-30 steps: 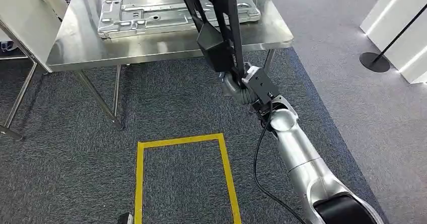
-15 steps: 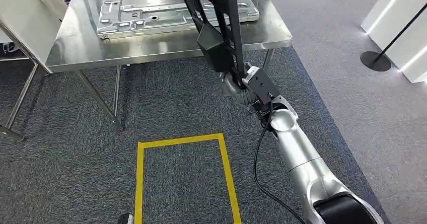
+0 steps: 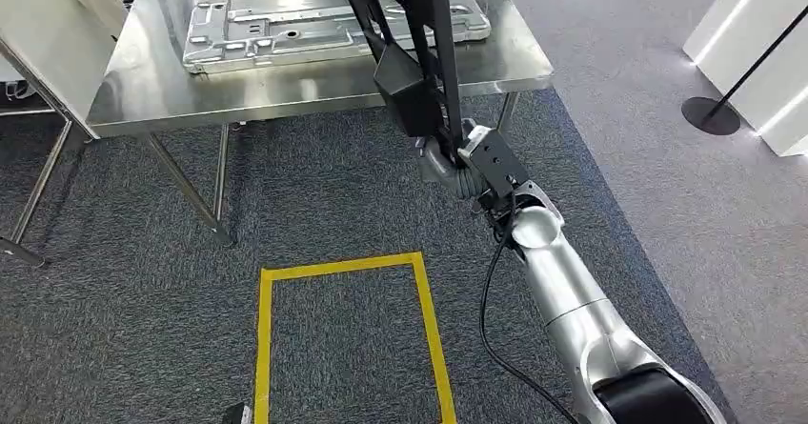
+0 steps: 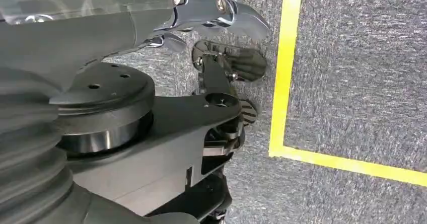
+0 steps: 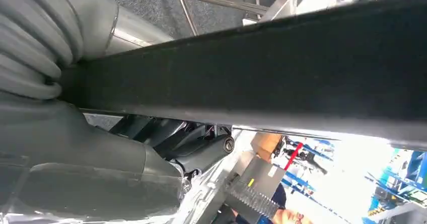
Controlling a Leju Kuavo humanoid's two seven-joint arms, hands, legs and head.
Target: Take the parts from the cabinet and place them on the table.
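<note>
Black frame part (image 3: 412, 62) sits gripped in my right hand (image 3: 448, 162), raised over the steel table's (image 3: 152, 90) front edge; nothing has moved in the last second. Left hand (image 4: 221, 17) hangs by the floor, open and empty.

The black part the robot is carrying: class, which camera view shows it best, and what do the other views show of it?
The head view: the black part rises from the right hand across the steel table's edge, shape readable. The right wrist view shows it just as a dark bar too close to read. The left wrist view faces carpet and yellow floor tape.
</note>
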